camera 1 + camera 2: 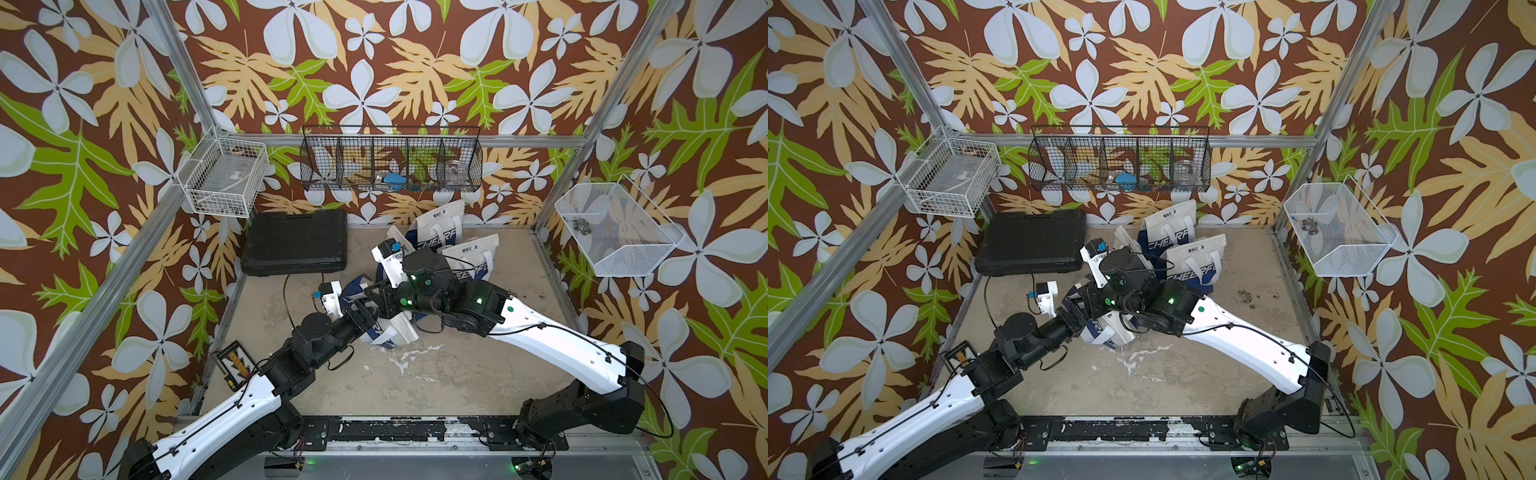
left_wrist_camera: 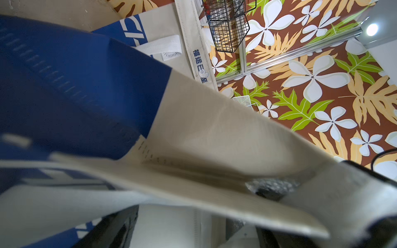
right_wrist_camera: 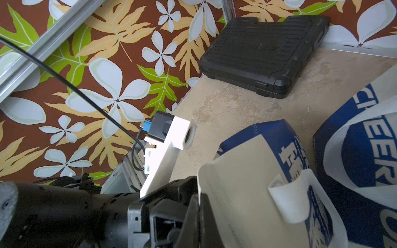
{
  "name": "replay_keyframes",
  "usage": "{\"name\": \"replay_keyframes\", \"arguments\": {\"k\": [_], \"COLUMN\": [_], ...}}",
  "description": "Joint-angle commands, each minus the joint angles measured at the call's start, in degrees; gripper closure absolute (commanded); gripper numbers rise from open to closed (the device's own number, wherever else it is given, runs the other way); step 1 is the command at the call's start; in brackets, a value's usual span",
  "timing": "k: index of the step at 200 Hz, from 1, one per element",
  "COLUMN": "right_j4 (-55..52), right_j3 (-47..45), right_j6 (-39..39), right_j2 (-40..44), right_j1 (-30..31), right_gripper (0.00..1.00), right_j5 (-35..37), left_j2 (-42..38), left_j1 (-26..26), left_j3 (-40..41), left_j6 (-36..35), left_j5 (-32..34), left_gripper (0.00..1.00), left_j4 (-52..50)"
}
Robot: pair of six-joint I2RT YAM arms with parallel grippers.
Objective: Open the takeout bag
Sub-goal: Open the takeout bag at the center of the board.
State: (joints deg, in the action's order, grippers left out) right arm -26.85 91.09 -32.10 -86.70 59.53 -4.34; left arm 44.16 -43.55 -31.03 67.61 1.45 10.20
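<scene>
Roughly mid-counter [image 1: 457, 374]: the takeout bag [image 1: 390, 332] sits tipped off upright, wedged between the two arms. Both top views hide most of it under the wrists. Only a blue-and-beige corner and a white strap show.

The left wrist view adds what the top views lack. The bag's beige wall crosses between the fingers [image 2: 354, 193] of the left claw [image 1: 365, 315]. They stand wide apart and pinch nothing.

The right wrist view gives the lie of the bag. Its blue bottom end points toward the black case [image 3: 264, 55] at far left. Its beige rim and a white handle loop are at the near end, with the rim edge against the left claw. The long axis runs far-left to near-right, tilted.

Right claw [image 1: 371, 292]: closed, at the bag's far upper edge. Whether fabric is caught in it, cannot tell.

Writing:
- The far spare bag [image 1: 438, 232] reads "CHEERF", white on blue, with the rest cut off.
- The nearer spare bag [image 1: 471, 259] shows "HEERF".
- The takeout bag's side carries partial white block letters that are not readable whole.
- The left wrist view shows small blue Chinese characters on a beige rim strip behind the takeout bag. They are too small to read surely.
</scene>
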Motion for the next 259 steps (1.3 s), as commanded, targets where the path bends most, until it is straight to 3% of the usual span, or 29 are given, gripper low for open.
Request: {"name": "replay_keyframes", "arguments": {"k": [1, 32, 55, 64, 93, 130, 156, 178, 189, 226, 259], "right_j4": [2.8, 3.7, 3.3, 2.6, 0.6, -2.1, -1.8, -3.1, -3.5, -4.0, -3.1], "right_j3": [-0.4, -0.3, 1.2, 2.0, 2.9, 2.2, 0.4, 1.4, 2.4, 4.6, 4.6], "right_j6": [-1.0, -1.8, -2.1, -2.1, -1.8, -0.7, -0.5, 0.0, 0.3, -0.2, -1.8], "right_j2": [0.4, 0.7, 0.5, 0.4, 0.7, 0.8, 0.6, -0.6, -1.1, -2.4, -3.0], "right_j1": [0.2, 0.2, 0.2, 0.2, 0.0, -0.9, -1.9, -3.1, -3.7, -4.3, -4.3], "right_gripper": [1.00, 1.00, 1.00, 1.00, 1.00, 1.00, 1.00, 1.00, 1.00, 1.00, 1.00], "right_j5": [-3.2, -4.7, -5.3, -5.3, -4.1, -1.5, -1.6, -1.0, -1.2, -1.9, -2.5], "left_j2": [1.0, 2.6, 2.6, 2.5, 1.8, 0.5, 0.0, -0.8, -2.2, -8.7, -4.6], "left_j1": [0.0, -0.2, -0.2, -0.2, -0.2, -0.2, -0.2, -0.4, -0.6, -1.7, -4.2], "left_j3": [-1.5, -2.9, -3.1, -3.4, -4.6, -4.9, -4.3, -3.4, -2.1, 3.1, 1.0], "left_j6": [-0.9, -1.6, -0.9, -0.5, -0.2, -1.6, -2.5, -3.7, -4.3, -4.8, -5.6], "left_j5": [-1.5, -2.7, -0.9, 0.0, 3.1, 1.9, -0.9, -5.3, -5.9, -8.7, -10.7], "left_gripper": [0.13, 0.13, 0.23, 0.33, 0.80, 1.00, 1.00, 0.67, 0.57, 0.43, 0.38], "left_j4": [3.9, 4.4, 3.3, 2.3, -2.3, -2.4, 0.4, 2.1, 1.2, 3.0, 6.4]}}
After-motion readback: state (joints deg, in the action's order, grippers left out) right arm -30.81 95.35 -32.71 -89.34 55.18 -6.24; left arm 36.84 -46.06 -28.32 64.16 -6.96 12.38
